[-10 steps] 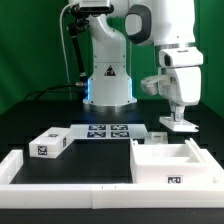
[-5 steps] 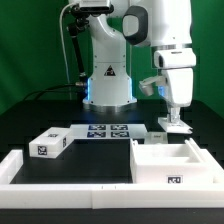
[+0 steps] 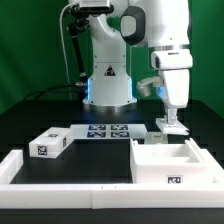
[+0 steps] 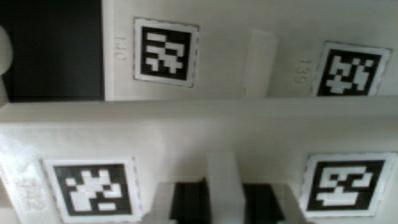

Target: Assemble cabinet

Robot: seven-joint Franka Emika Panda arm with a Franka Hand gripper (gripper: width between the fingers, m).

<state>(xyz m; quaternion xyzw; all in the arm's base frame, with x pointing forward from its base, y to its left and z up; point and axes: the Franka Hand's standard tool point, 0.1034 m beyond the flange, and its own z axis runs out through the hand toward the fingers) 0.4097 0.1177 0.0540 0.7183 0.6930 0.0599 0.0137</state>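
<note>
The cabinet's big open box [image 3: 176, 163] lies at the exterior view's right, just behind the front rail. My gripper [image 3: 171, 119] hangs straight down behind the box, with its jaws closed on a small white tagged block [image 3: 166, 131] that is held up above the table. In the wrist view the gripper [image 4: 231, 203] has a dark finger [image 4: 192, 203] on each side of a thin white ridge of this block [image 4: 107, 150]. Beyond it lies another white tagged part [image 4: 214, 60]. A second small white block [image 3: 50, 144] lies at the exterior view's left.
The marker board [image 3: 104, 131] lies flat in the middle, in front of the robot base [image 3: 108, 85]. A low white border rail [image 3: 70, 182] runs along the front of the black table and turns back at the left.
My gripper has moved a little toward the exterior view's left, and the small white block under it has shifted with it. The box and the left block have not moved.
</note>
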